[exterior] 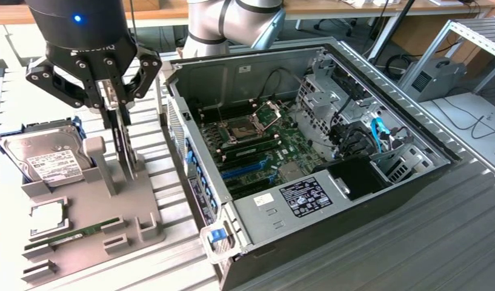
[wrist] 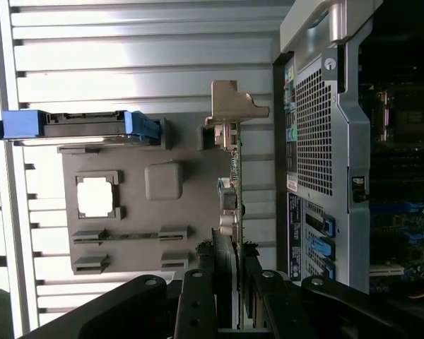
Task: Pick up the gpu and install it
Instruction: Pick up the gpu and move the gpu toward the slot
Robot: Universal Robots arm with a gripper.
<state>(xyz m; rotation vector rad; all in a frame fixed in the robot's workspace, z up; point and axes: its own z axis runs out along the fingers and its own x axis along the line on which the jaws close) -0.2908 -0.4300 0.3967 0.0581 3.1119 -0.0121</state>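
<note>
The claw (exterior: 112,104) is clamping the gpu (exterior: 126,148), one finger pressing on each flat face. The card is standing upright on its thin edge in the grey holder (exterior: 109,224) on the worktop. It is just beside the hard drive (exterior: 49,157) and close to the open computer case (exterior: 182,121). It is not possible to tell whether the lower edge is sitting in the holder's slot or hanging just free of it. The wrist view is looking along the card's narrow edge, with the silver bracket (wrist: 233,106) at one end. Doing this step well looks like a matter of a straight, plumb pull with no twist or lean. A thin board like this is likely to bind against the slot walls or swing in the grip. The squeeze should be firm but gentle, because the pads are bearing on a bare circuit board.
</note>
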